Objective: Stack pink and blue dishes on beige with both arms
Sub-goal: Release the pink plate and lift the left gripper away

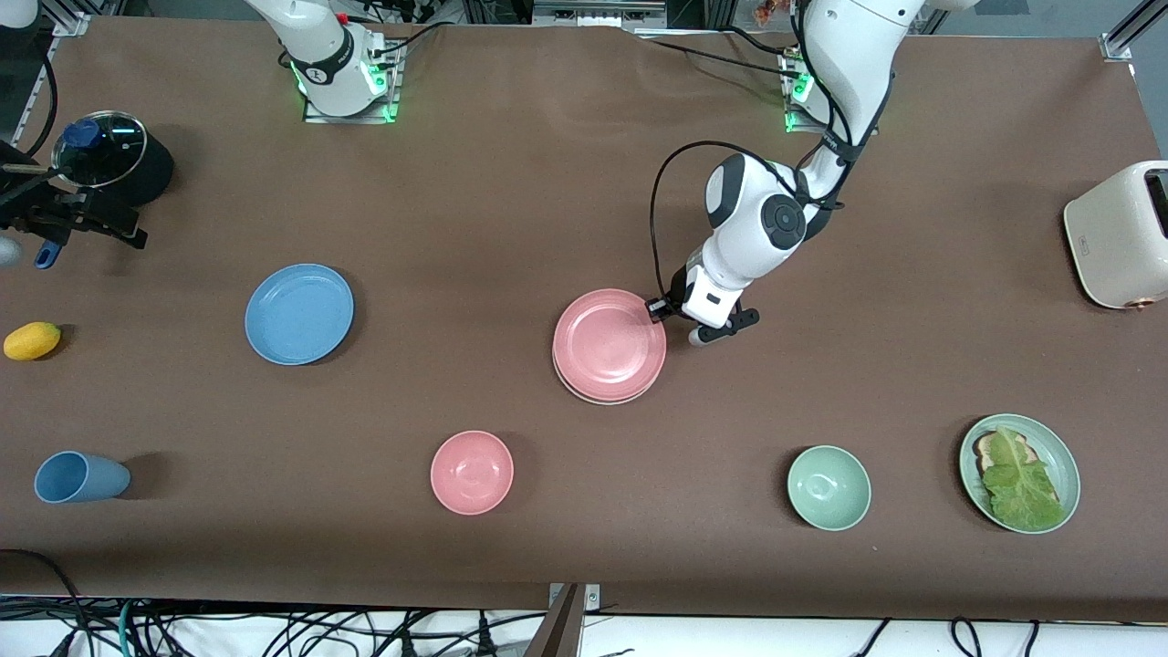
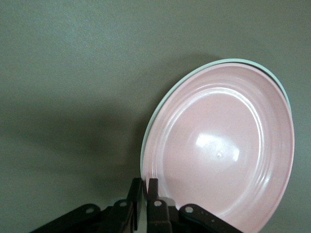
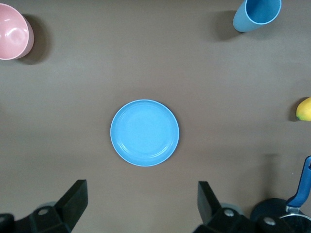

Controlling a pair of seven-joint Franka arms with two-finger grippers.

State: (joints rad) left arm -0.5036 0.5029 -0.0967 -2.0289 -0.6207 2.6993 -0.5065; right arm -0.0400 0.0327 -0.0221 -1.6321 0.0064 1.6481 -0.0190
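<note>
Nearest the front camera runs a row of dishes on the brown table [image 1: 547, 182]: from the right arm's end, a blue cup [image 1: 80, 476] lying on its side, a pink bowl [image 1: 472, 472], a pale green bowl [image 1: 829, 487] and, at the left arm's end, a green plate [image 1: 969, 456] carrying a lettuce leaf [image 1: 1020, 484]. Farther from the camera, taken in the same order, lie a yellow fruit [image 1: 32, 340], the blue plate [image 1: 299, 314] flat and alone on the cloth, then the pink plate [image 1: 610, 342] stacked on the beige plate [image 1: 602, 400], whose pale rim peeps out along the edge nearest the camera. A black pot with a glass lid [image 1: 109, 155] stands at the right arm's end, near the robots' bases, and a cream toaster [image 1: 1118, 233] at the left arm's end. The right gripper [image 3: 141, 187] hangs high over the blue plate, jaws spread wide and holding nothing. The left gripper [image 1: 659, 308] is low at the pink plate's rim, on the side toward the left arm's end; whether it grips that rim or stands clear of it cannot be told.
</note>
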